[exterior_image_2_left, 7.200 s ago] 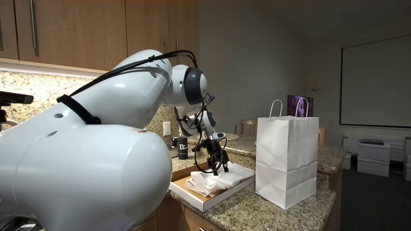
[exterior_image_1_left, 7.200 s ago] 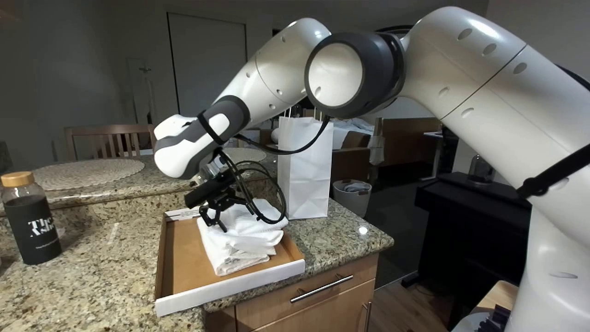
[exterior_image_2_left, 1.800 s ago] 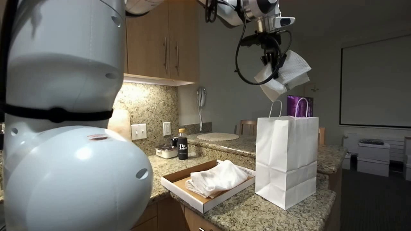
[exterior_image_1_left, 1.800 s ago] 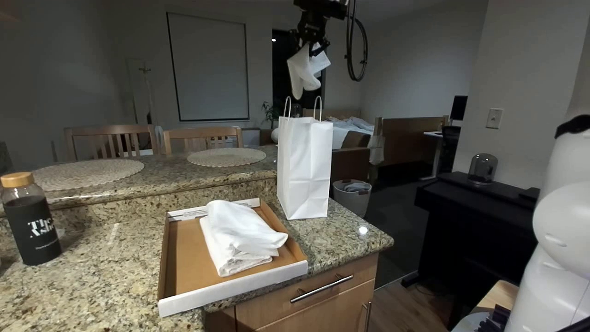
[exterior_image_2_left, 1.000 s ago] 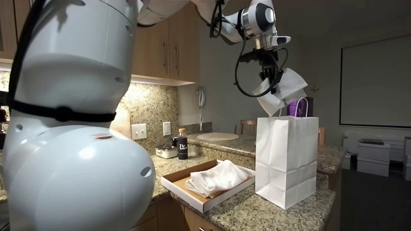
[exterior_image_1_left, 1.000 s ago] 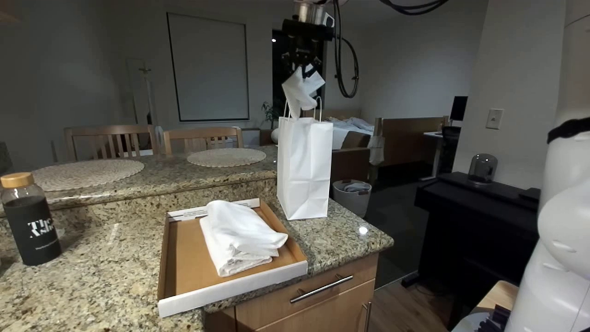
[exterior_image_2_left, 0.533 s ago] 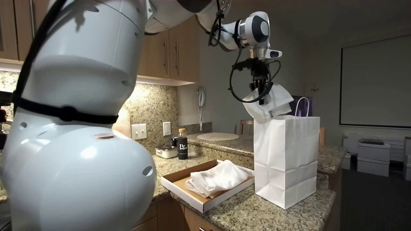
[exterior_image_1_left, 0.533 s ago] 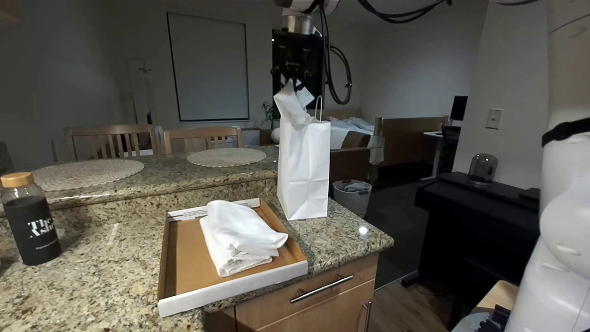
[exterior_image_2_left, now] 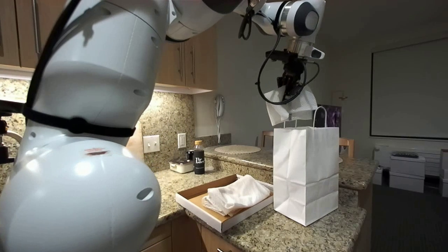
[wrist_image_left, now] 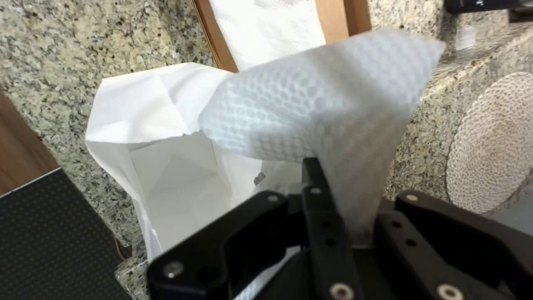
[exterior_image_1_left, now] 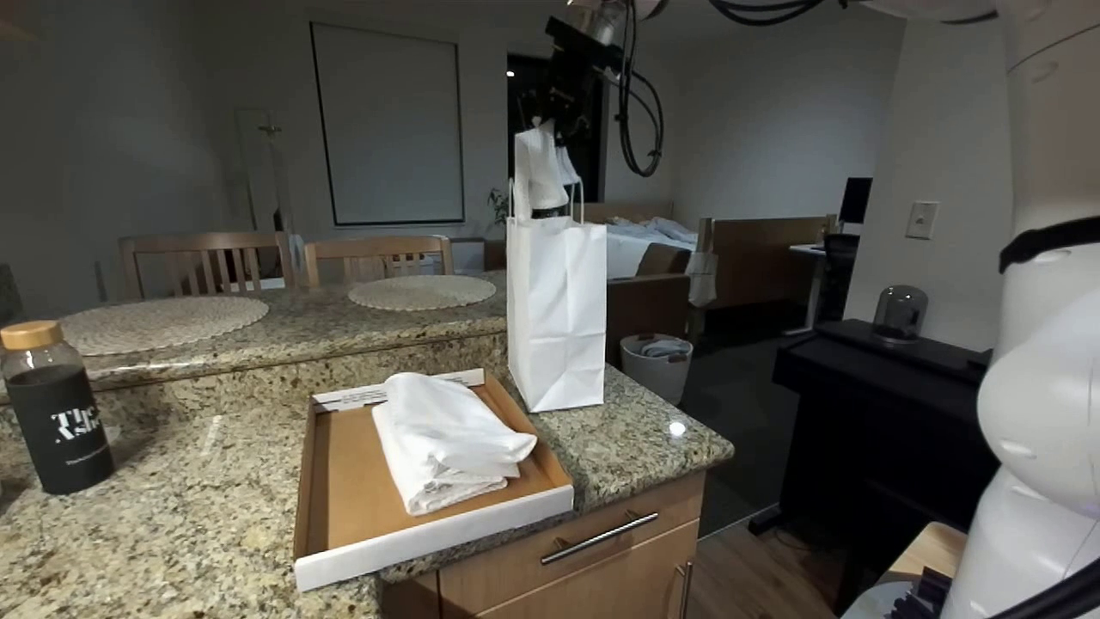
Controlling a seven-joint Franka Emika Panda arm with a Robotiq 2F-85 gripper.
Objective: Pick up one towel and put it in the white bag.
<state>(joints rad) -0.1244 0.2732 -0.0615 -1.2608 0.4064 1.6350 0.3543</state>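
White and dimpled, the towel droops below the hand that pinches it.

We see one white, dimpled towel hanging pinched and bunched, its ends drooping, just above the rim of the white paper bag, which stands upright, open at the top, its sides creased, on the speckled stone counter.
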